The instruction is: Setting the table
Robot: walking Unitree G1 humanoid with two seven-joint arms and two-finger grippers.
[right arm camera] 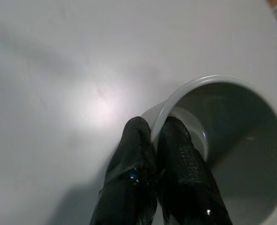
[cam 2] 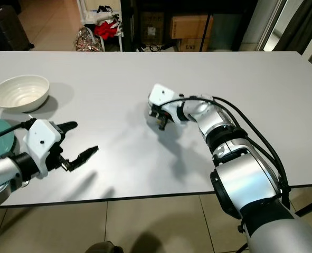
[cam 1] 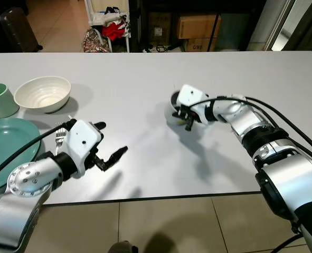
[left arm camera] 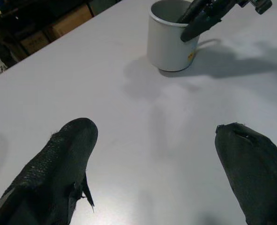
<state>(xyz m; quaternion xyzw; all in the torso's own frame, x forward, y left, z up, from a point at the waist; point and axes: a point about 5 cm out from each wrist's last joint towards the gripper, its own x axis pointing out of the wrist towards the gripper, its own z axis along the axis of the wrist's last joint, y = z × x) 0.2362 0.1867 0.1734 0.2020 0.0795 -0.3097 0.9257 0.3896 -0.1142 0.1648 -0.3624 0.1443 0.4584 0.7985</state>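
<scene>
A white mug stands upright near the middle of the white table. My right gripper is shut on the mug's rim, one finger inside and one outside; from the head its wrist hides most of the mug. My left gripper hovers open over the table's near left part, nothing between its fingers. At the left are a green plate, a fork by its edge, a white bowl and a green cup.
Bare tabletop lies between the two grippers and across the right half. Beyond the far edge are a cart with clothing, cardboard boxes and a dark suitcase. Tiled floor lies below the near edge.
</scene>
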